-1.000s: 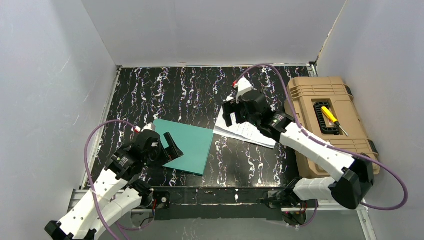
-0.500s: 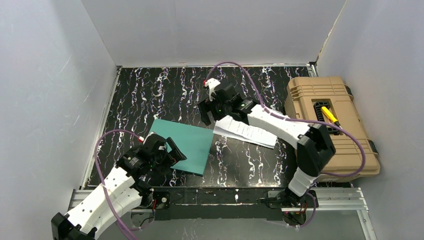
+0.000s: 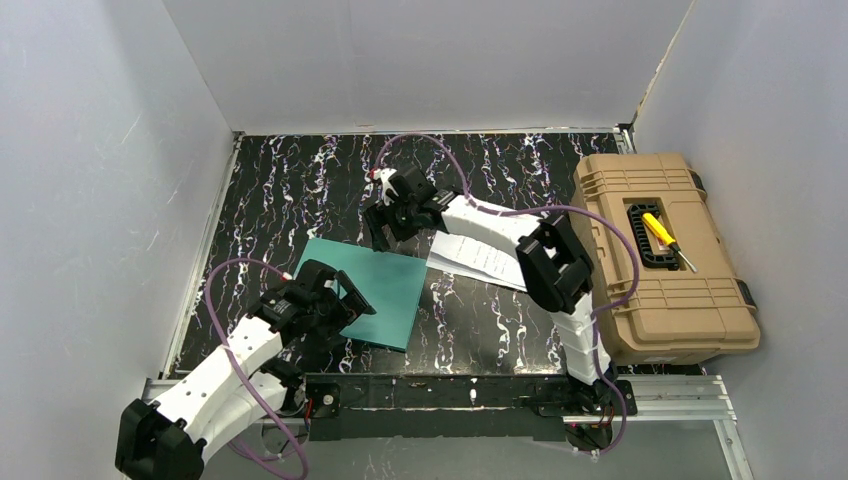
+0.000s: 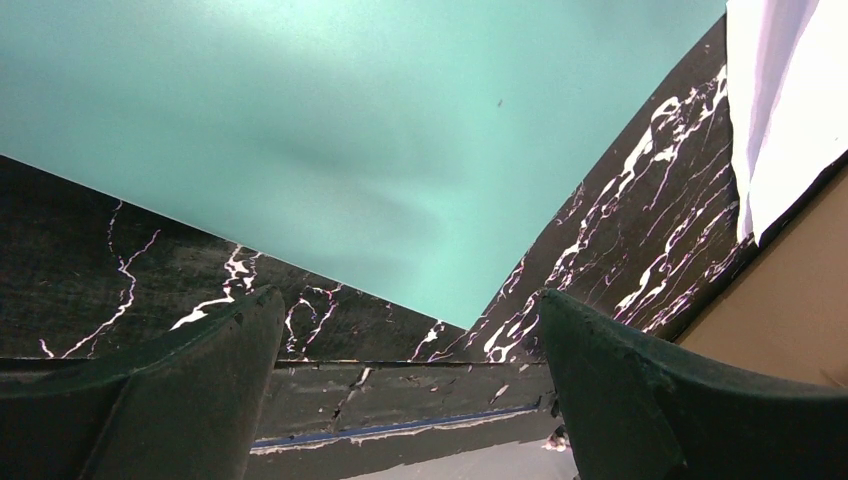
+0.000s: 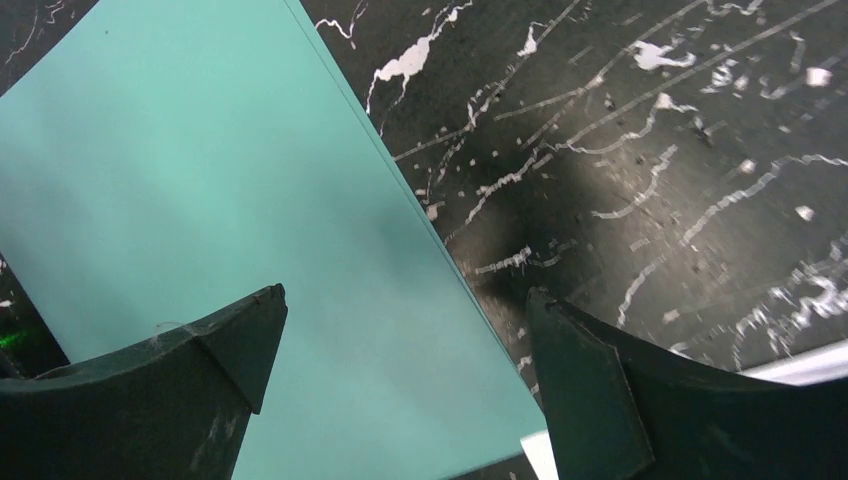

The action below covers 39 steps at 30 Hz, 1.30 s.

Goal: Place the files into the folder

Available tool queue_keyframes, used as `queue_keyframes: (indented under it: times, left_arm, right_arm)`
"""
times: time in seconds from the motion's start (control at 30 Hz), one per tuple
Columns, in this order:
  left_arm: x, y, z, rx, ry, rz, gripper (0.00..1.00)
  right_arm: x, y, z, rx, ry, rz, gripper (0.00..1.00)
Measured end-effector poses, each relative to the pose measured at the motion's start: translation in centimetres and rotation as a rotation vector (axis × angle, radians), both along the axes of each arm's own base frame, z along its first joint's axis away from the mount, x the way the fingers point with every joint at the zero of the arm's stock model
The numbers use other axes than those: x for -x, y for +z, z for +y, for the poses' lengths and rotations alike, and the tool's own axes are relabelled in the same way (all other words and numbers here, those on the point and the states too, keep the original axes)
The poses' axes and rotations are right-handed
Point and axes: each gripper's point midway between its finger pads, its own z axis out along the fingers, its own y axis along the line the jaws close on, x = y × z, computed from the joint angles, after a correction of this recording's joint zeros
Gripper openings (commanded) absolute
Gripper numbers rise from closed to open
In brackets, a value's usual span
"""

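Two claws stand wide open and hold nothing, the left claw (image 4: 410, 296) at the near edge and the right claw (image 5: 405, 293) over the far edge of the flat, closed teal-green folder (image 3: 372, 288) on the counter (image 3: 300, 190), with the white printed files (image 3: 492, 262) lying just right of it.

Open tabletop (image 3: 300, 180) lies between the folder (image 3: 385, 285) and the back wall (image 3: 420, 60), and along the near edge in front of the paper sheets (image 3: 490, 262). The toolbox (image 3: 650, 290) blocks the right side against the right wall (image 3: 760, 120). The right arm (image 3: 490, 222) crosses above the sheets. The left gripper (image 4: 410, 305) occupies the folder's near edge, the right gripper (image 5: 400, 295) its far edge; both jaws stand wide.
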Motion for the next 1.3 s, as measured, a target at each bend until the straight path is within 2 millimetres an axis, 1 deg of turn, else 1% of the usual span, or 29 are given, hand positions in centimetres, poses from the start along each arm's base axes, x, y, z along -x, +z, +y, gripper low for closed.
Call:
queue_keyframes:
  times: [0.1, 0.2, 0.37, 0.57, 0.8, 0.97, 1.1, 1.3]
  left_arm:
    - [0.4, -0.3, 0.5, -0.018, 0.007, 0.023, 0.98]
    - [1.3, -0.5, 1.1, -0.042, 0.01, 0.062, 0.98]
    - [2.2, -0.5, 1.7, -0.063, 0.014, 0.096, 0.98]
    - [1.6, -0.7, 1.6, -0.054, 0.026, 0.09, 0.98]
    - [0.5, -2.3, 2.1, -0.073, 0.044, 0.121, 0.98]
    - [-0.3, -3.2, 2.6, -0.087, 0.051, 0.136, 0.98]
    - [-1.0, -3.5, 2.9, -0.092, 0.049, 0.128, 0.98]
    - [-1.5, -3.8, 3.1, -0.112, 0.03, 0.145, 0.98]
  right_arm:
    - [-0.3, -1.6, 0.9, 0.002, 0.005, 0.037, 0.99]
    - [-0.2, -3.1, 1.5, 0.003, 0.011, 0.075, 0.99]
    - [0.3, -5.0, 1.8, 0.011, 0.018, 0.125, 0.99]
    - [0.5, -4.9, 2.4, -0.013, 0.032, 0.14, 0.99]
    - [0.8, -5.0, 2.4, -0.043, 0.048, 0.132, 0.99]
    - [2.0, -5.0, 1.5, -0.06, 0.062, 0.133, 0.99]
    - [3.1, -4.9, 0.7, -0.08, 0.066, 0.138, 0.99]
    - [4.1, -5.0, -0.7, -0.113, 0.047, 0.13, 0.99]
